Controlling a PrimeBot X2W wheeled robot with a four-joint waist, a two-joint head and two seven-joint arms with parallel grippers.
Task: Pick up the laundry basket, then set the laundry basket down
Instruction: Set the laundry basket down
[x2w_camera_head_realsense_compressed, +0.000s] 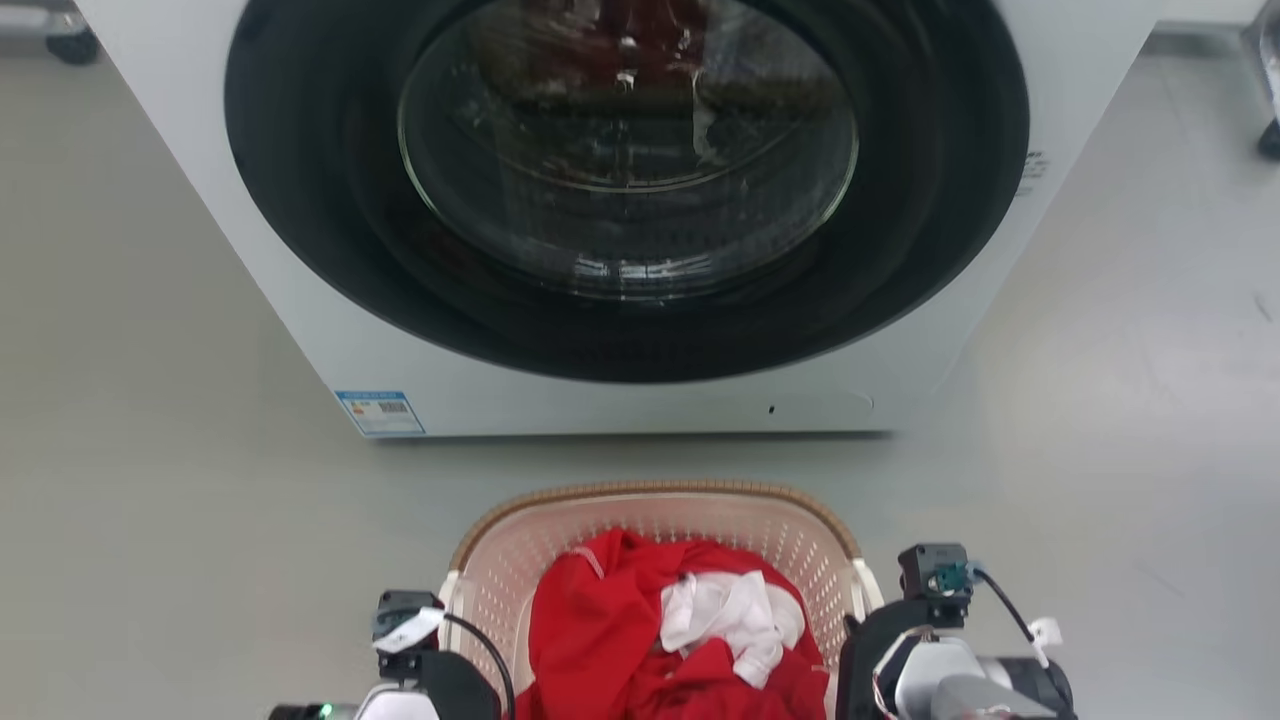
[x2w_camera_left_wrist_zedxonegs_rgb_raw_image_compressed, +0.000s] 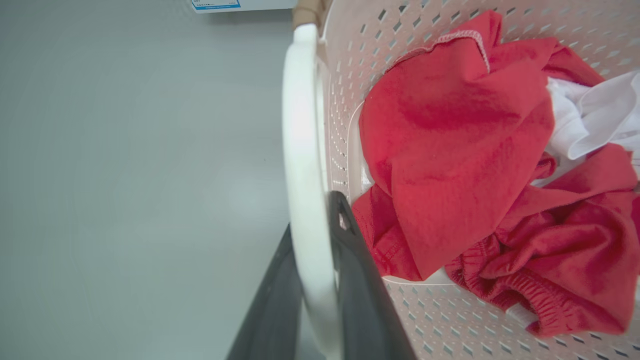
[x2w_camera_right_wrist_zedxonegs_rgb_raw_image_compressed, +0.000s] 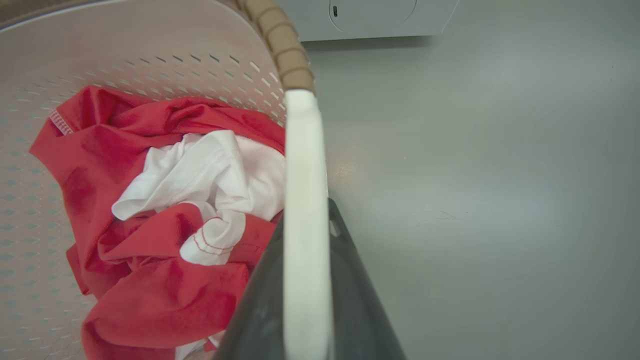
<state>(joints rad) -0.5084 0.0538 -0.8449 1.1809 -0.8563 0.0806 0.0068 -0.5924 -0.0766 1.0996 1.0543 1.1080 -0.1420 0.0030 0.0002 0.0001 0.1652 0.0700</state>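
While the left gripper (x2w_camera_left_wrist_zedxonegs_rgb_raw_image_compressed: 314, 220) pinches the white left handle (x2w_camera_left_wrist_zedxonegs_rgb_raw_image_compressed: 305, 150) between its dark fingers and the right gripper (x2w_camera_right_wrist_zedxonegs_rgb_raw_image_compressed: 306, 215) clamps the right handle (x2w_camera_right_wrist_zedxonegs_rgb_raw_image_compressed: 305, 175) the same way, the laundry basket (x2w_camera_head_realsense_compressed: 640, 522) sits directly between the two. Inward of each gripper, inside the basket, a red garment (x2w_camera_head_realsense_compressed: 600, 620) lies crumpled with a white garment (x2w_camera_head_realsense_compressed: 730, 610) on top, nearer the right gripper. Beyond the fingertips a washing machine (x2w_camera_head_realsense_compressed: 450, 405) stands on the grey floor (x2w_camera_head_realsense_compressed: 150, 500); whether the basket touches that floor I cannot tell.
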